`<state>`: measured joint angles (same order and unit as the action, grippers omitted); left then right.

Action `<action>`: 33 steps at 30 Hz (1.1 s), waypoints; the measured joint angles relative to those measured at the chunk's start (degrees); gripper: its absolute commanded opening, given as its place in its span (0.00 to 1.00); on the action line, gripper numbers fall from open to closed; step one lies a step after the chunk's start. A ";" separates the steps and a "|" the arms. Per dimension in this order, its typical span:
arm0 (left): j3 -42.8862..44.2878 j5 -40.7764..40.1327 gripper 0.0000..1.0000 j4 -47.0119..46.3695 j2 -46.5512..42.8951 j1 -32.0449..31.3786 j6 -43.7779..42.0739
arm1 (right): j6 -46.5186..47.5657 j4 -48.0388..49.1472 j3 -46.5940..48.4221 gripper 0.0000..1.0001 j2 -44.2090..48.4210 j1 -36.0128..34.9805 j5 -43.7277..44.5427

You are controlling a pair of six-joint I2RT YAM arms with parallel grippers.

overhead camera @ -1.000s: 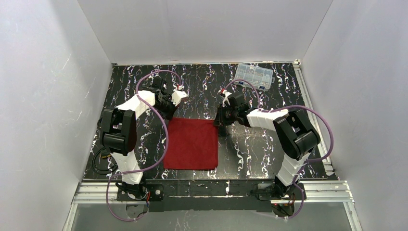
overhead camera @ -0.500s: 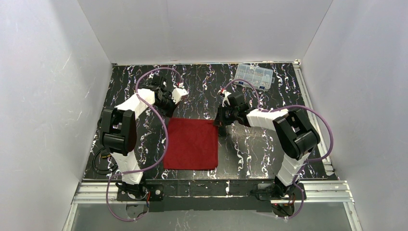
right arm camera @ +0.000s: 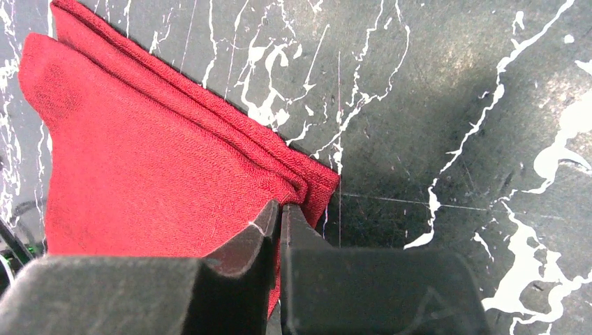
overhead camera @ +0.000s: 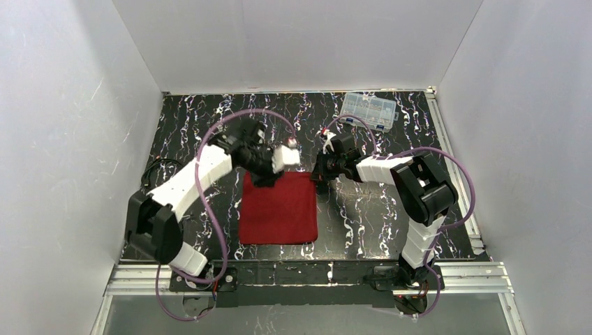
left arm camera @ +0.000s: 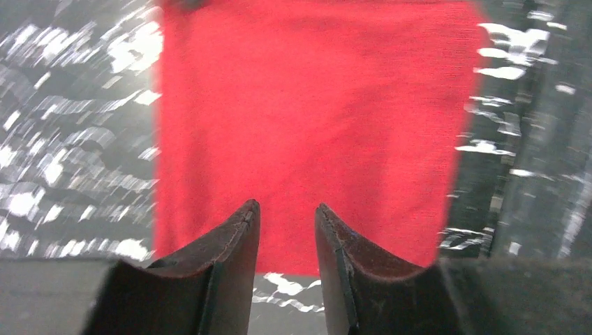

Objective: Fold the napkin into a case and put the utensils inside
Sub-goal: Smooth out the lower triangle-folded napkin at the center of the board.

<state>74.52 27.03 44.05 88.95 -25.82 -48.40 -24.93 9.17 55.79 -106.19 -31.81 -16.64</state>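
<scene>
- The right gripper (right arm camera: 280, 209) was clenched on the napkin (right arm camera: 153, 160), pinching its far right corner, where stacked layers showed along the edge.
- The left gripper (left arm camera: 285, 208) stood with its jaws parted and nothing between them, poised over the cloth's far edge; whether it touched the fabric I couldn't tell.
- The cloth lay flat as a folded square on the table (overhead camera: 377, 209), between the two arms.
- To my eye the folding was in hand: the left arm needed to drop and pinch its own corner, then both carry that edge over evenly.
- A clear box (overhead camera: 370, 109) sat well apart at the back.
</scene>
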 measured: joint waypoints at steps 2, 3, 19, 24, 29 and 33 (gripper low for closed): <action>-3.96 1.20 0.34 1.66 -4.00 -6.45 -2.21 | -0.15 0.68 -0.02 0.10 -0.20 0.22 0.02; -5.20 1.64 0.34 2.40 -5.09 -8.92 -3.04 | -0.20 1.11 -0.09 0.10 -0.28 0.24 0.04; -11.96 -2.95 0.30 -6.32 2.69 -30.16 -7.56 | -3.34 12.57 -5.46 0.10 -0.68 1.81 -2.56; -11.39 -3.87 0.26 -9.60 6.32 -32.06 -7.89 | -4.07 15.15 -6.91 0.10 -0.68 2.56 -3.74; -10.43 -4.02 0.22 -11.45 10.36 -32.94 -8.57 | -4.74 16.87 -7.89 0.10 -0.68 2.82 -4.15; -10.03 -4.15 0.20 -12.57 11.72 -33.22 -9.14 | -4.92 18.08 -8.52 0.10 -0.68 2.89 -4.33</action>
<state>64.49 22.87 31.48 100.66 -59.05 -57.54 -29.85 27.24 47.27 -106.87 -28.93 -20.97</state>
